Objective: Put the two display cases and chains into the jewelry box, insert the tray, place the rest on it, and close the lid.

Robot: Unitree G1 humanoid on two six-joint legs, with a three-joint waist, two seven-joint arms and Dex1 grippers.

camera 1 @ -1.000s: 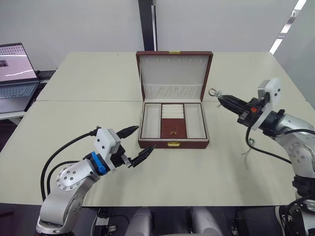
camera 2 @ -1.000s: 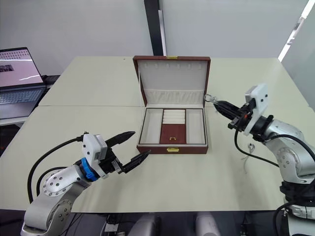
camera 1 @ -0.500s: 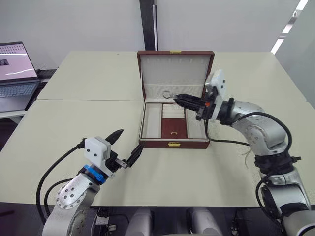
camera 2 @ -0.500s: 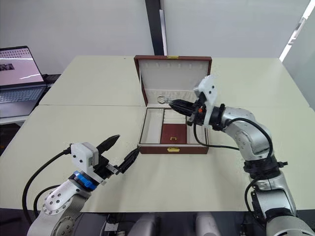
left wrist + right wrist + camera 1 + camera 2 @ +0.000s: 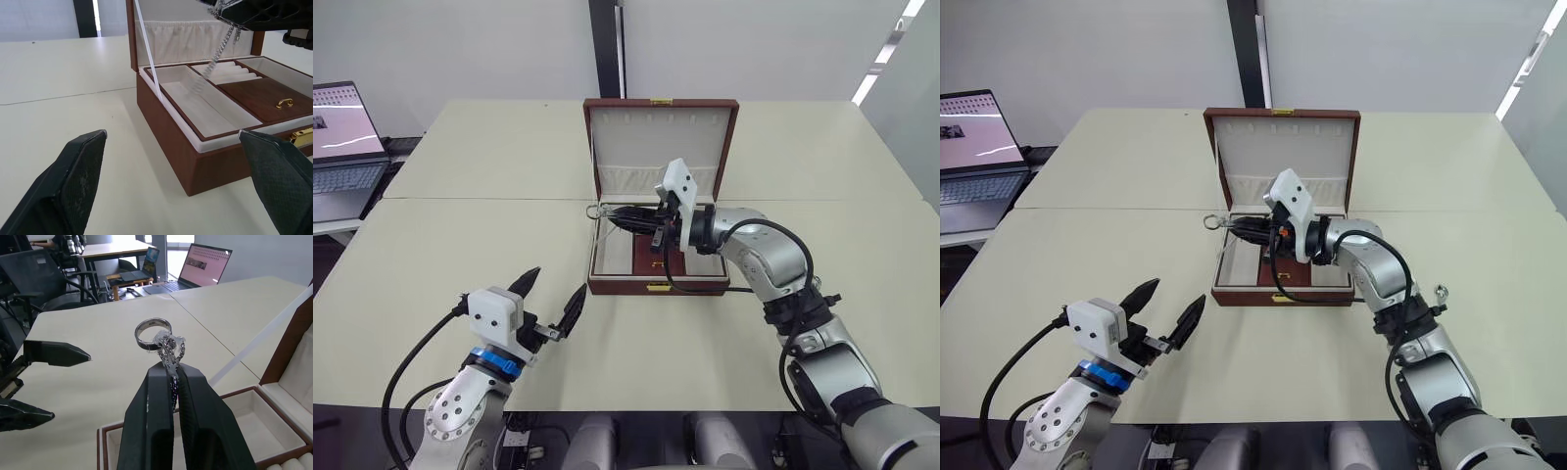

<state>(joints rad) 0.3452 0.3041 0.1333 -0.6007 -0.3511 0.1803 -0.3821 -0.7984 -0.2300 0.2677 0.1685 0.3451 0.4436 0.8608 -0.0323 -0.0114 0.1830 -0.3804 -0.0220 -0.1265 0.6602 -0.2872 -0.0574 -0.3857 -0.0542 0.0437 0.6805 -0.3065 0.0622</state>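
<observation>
Over the jewelry box (image 5: 660, 274), right gripper (image 5: 168, 363) pinches chain (image 5: 168, 346).

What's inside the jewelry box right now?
The jewelry box shows cream compartments, ring rolls and a brown lidded section; its open compartments look empty. The chain dangles from the right gripper above the left compartment.

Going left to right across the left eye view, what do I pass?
Laptop → left tool → chain with ring held in the right tool → jewelry box.
</observation>
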